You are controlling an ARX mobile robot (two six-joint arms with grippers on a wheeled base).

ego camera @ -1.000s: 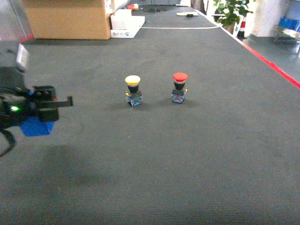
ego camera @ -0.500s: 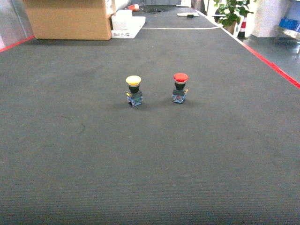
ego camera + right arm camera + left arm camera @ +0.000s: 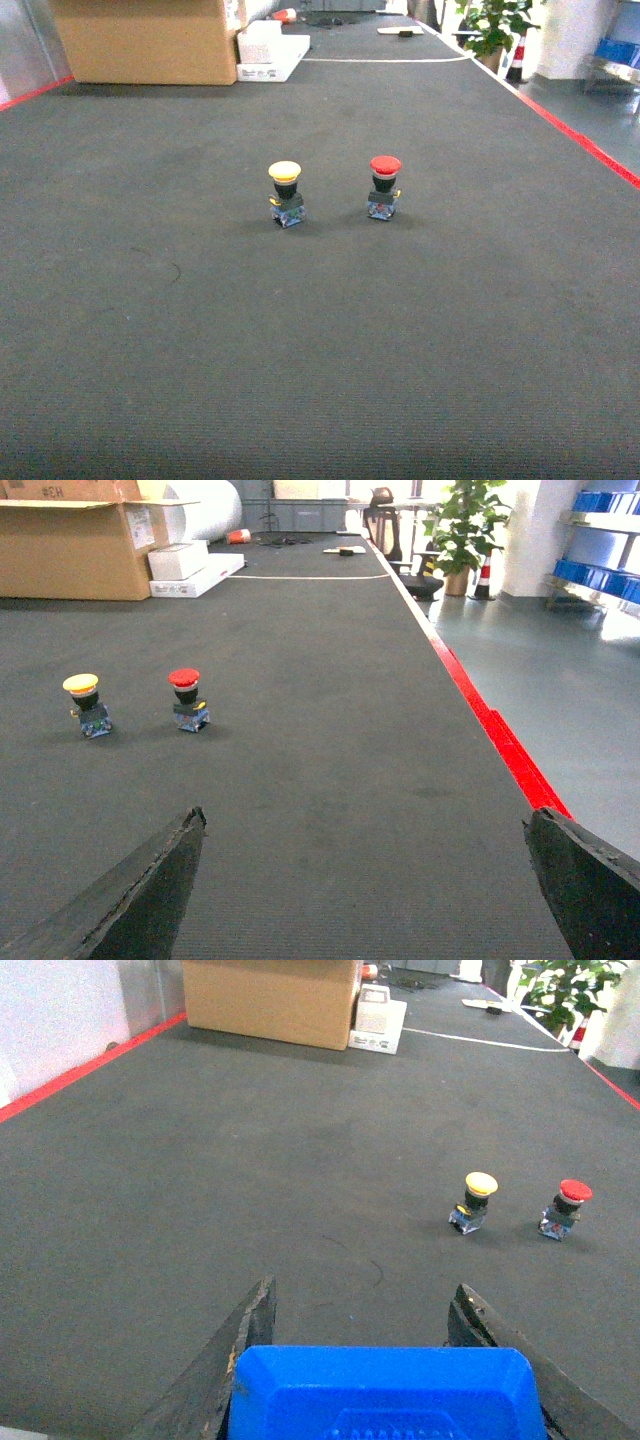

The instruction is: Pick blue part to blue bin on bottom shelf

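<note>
Since a second ago, our left gripper [image 3: 365, 1360] has left the head view; its fingers clamp the blue part [image 3: 385, 1392]. We see a yellow push button [image 3: 285, 194] and a red push button [image 3: 384, 186] upright, apart, on dark carpet [image 3: 320, 330]. Behind: a cardboard box [image 3: 145, 40]. Our right gripper [image 3: 365, 880] gapes wide, empty.

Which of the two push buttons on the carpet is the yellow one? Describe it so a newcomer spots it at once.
Start from the big cardboard box at the far left of the dark carpet, then look nearer, to the open middle, where two small mushroom-head push buttons stand side by side. The yellow push button is the left one in the head view; its neighbour, the red push button, has a red cap.
</note>
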